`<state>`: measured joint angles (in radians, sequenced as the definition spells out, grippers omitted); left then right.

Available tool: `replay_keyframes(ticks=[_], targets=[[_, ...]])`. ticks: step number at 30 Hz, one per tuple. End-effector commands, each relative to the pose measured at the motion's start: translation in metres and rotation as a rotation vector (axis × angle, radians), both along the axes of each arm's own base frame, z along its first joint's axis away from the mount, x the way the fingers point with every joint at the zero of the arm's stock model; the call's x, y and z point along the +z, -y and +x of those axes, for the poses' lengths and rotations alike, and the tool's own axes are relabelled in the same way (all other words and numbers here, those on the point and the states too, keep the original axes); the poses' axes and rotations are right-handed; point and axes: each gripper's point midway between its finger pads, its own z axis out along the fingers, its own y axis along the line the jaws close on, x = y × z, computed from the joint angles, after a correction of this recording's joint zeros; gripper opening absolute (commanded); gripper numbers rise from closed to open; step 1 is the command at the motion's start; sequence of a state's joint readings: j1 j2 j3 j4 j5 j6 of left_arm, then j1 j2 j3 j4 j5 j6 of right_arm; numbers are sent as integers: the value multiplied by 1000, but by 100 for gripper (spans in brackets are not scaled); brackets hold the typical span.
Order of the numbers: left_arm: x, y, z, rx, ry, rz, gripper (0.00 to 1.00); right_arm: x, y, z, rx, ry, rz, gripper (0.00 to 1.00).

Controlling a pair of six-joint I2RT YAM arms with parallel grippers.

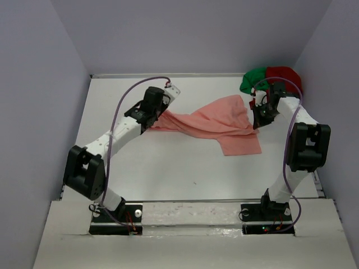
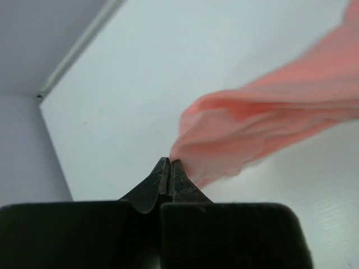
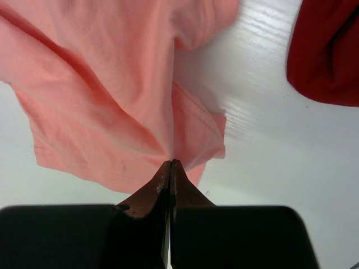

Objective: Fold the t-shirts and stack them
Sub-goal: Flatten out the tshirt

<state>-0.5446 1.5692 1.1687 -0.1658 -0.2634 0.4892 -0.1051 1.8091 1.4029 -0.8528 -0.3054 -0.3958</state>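
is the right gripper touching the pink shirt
Touching. The right wrist view shows the right gripper shut on a fold of the pink shirt, with cloth fanning out from its tips.

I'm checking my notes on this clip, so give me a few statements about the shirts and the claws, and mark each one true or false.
1. The left claw and the right claw are each shut on the salmon-pink t-shirt. True.
2. The green t-shirt lies at the near left corner of the table. False: it is bunched at the far right corner.
3. The dark red t-shirt sits right beside the green t-shirt. True.
4. The salmon-pink t-shirt is folded into a neat square. False: it is unfolded and rumpled, stretched between the two claws.
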Motion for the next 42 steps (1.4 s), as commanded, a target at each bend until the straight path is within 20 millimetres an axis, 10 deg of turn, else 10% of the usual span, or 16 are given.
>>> replay_keyframes(ticks=[1, 7, 24, 42], targets=[[123, -26, 8, 69, 253, -130, 0, 46, 1, 21, 2, 127, 9, 0], [176, -81, 0, 193, 393, -84, 0, 91, 1, 33, 0, 245, 2, 0], [164, -142, -38, 318, 405, -36, 0, 196, -7, 56, -5, 545, 39, 0], [67, -131, -4, 303, 268, 41, 0, 145, 0, 65, -5, 445, 10, 0]])
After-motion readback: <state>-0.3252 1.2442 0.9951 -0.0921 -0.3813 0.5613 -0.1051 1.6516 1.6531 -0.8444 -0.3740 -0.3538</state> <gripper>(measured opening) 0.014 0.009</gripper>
